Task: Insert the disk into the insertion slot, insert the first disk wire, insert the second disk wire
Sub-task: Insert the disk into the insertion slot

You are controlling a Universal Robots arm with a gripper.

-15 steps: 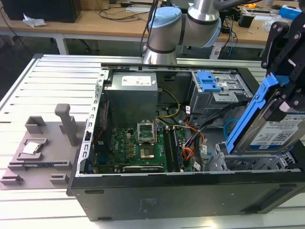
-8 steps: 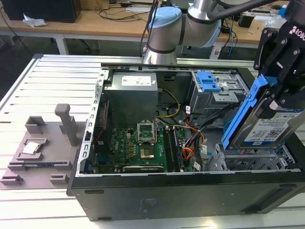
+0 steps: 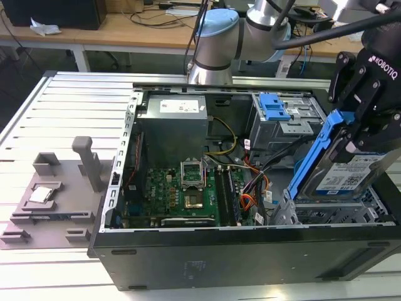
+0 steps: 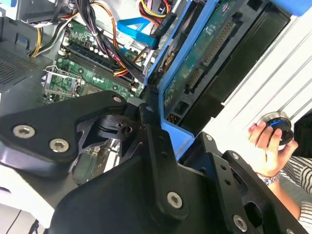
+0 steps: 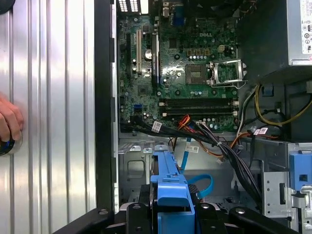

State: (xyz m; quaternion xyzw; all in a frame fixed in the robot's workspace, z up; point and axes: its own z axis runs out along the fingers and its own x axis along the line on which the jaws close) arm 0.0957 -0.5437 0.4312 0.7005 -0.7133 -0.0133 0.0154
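You have one computer case (image 3: 219, 260). Inside the case, count one motherboard (image 3: 182, 194), one power supply (image 3: 172, 122), one grey bay (image 3: 297, 125) bearing one blue clip (image 3: 274, 106), and one insertion slot (image 3: 291, 213). Over the case are one gripper (image 3: 356, 135) and one disk (image 3: 348, 175). Beside the case, on the exterior view's left, lies one grey fixture plate (image 3: 56, 204). Outside the case, the first wrist view gives you one hand (image 5: 9, 124).

White lettering stands on the gripper (image 3: 365, 128), and printed labels on the disk (image 3: 343, 179) and the power supply (image 3: 172, 122).
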